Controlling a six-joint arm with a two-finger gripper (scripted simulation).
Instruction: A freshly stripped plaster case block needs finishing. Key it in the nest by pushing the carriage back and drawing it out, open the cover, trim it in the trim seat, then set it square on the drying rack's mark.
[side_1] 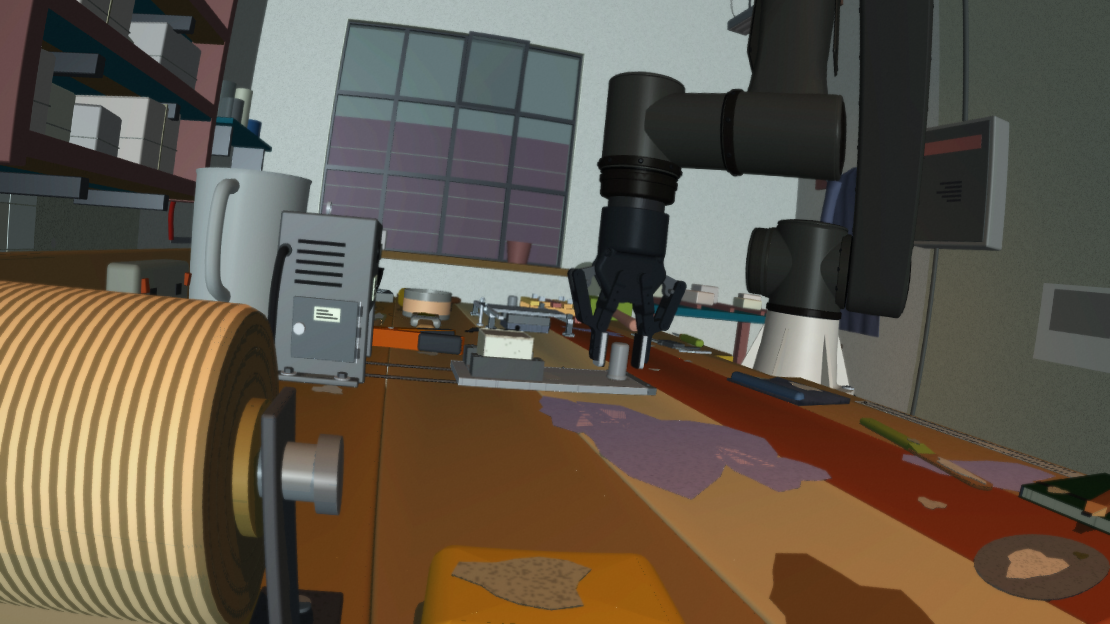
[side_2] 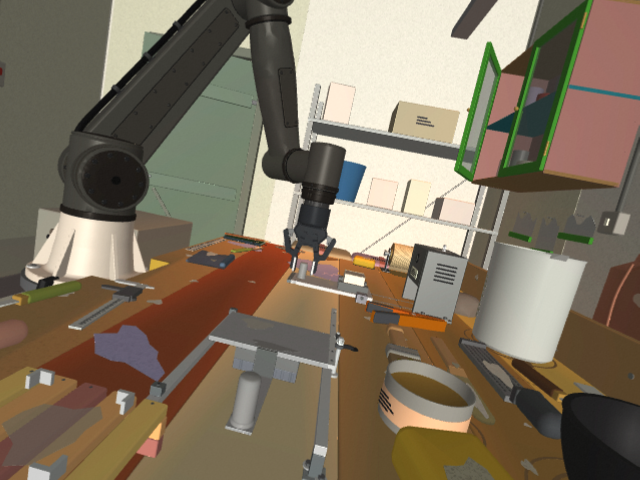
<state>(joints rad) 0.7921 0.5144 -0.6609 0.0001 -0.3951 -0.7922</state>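
Note:
The cream plaster block point(side_1: 506, 344) point(side_2: 354, 279) sits in a dark grey nest carriage point(side_1: 504, 368) on a flat grey base plate point(side_1: 555, 380) point(side_2: 320, 282). At the plate's other end stands a short grey cylindrical knob point(side_1: 618, 362) point(side_2: 303, 268). Nearer the second side camera lies a flat grey hinged cover point(side_2: 276, 339) with a small black latch and a grey cylinder handle point(side_2: 245, 400) below it. A wooden rack with grey brackets point(side_2: 62, 408) sits at the bench's near left. My gripper point(side_1: 619, 358) point(side_2: 308, 268) hangs straight down around the knob, open and holding nothing.
Behind the work stand a grid window point(side_1: 454, 147) and a wall shelf with boxes point(side_2: 403, 170). A grey power box point(side_1: 326, 299) point(side_2: 437, 281), a large white mug point(side_2: 527, 299), a striped roll point(side_1: 116, 458), an orange tool point(side_2: 408, 318) and a tape ring point(side_2: 429, 400) crowd one side.

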